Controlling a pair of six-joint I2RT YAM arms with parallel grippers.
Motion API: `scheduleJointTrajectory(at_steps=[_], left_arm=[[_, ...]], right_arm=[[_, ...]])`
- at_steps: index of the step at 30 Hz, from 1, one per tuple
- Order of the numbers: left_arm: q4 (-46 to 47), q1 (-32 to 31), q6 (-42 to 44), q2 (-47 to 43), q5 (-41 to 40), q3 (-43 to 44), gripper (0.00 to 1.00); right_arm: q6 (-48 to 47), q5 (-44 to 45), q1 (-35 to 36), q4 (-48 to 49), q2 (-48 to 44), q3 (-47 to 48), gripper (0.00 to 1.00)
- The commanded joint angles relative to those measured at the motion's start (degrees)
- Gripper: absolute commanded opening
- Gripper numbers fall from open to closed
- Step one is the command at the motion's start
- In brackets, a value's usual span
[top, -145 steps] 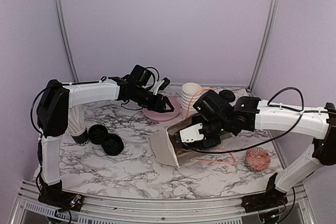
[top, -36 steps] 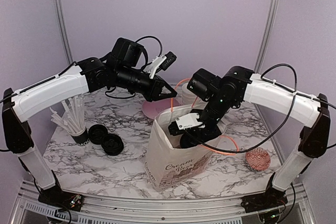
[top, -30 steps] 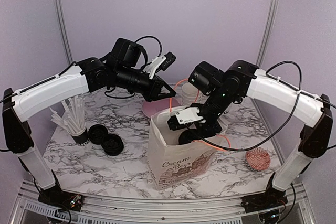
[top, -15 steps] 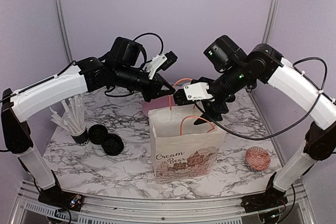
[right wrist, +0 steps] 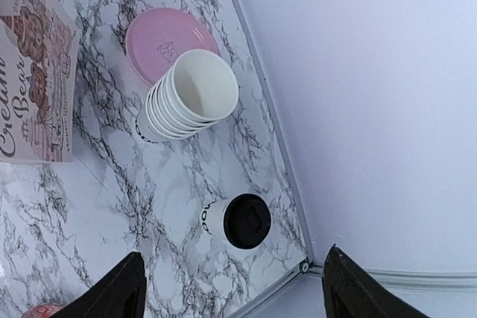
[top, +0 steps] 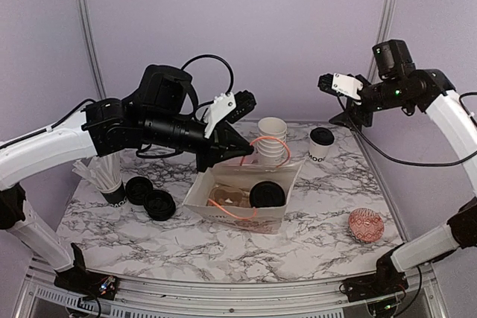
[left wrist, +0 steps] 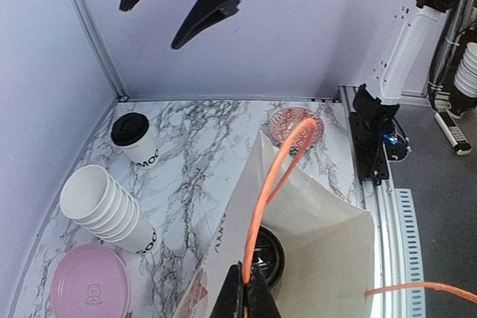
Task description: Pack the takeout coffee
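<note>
One takeout coffee [top: 267,194], white with a black lid, stands inside the white paper bag [top: 223,214]; its lid [left wrist: 266,255] shows in the left wrist view too. A second takeout coffee [top: 321,144] [right wrist: 238,221] stands on the table at the back right. My left gripper [top: 244,151] [left wrist: 244,297] is shut on the bag's orange-pink handle [left wrist: 277,176] and holds the mouth wide. High at the back right, my right gripper [top: 332,100] [right wrist: 235,296] hangs open and empty above the second coffee.
A stack of lidless white cups [top: 273,139] stands behind the bag, beside a pink plate [right wrist: 168,42]. A cup of wrapped straws [top: 108,176] and loose black lids [top: 150,199] sit at the left. A red patterned round thing [top: 366,226] lies at the right.
My right gripper has come up out of the bag and swung high to the back right. My left gripper closed on the handle and moved higher; the bag now shows its open mouth.
</note>
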Motion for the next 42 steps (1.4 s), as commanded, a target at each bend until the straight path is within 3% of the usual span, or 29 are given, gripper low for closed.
scheduleJointTrajectory(at_steps=[1,9,18,30,42], left_arm=[[1.7,-4.1,-0.2,-3.9,1.3,-4.2,0.00],[1.9,-9.9,-3.8,-9.7,0.5,-9.6,0.00],[7.0,-11.1,-6.5,-11.7,1.3,-14.2,0.00],[8.1,-10.8,-6.3,-7.4,-2.3,-10.6,0.00],[7.7,1.3,-9.6,-0.3,-4.7,-4.4,0.00]], right_arm=[[2.5,-1.8,-1.2,4.7,-0.4,-5.9,0.78],[3.4,-5.2,-1.2,3.7,0.8,-8.3,0.78],[2.6,-8.6,-1.1,0.9,2.4,-7.5,0.77],[3.2,-9.4,-1.1,0.4,2.2,-8.6,0.77],[9.0,-5.9,-1.6,1.1,9.7,-4.7,0.77]])
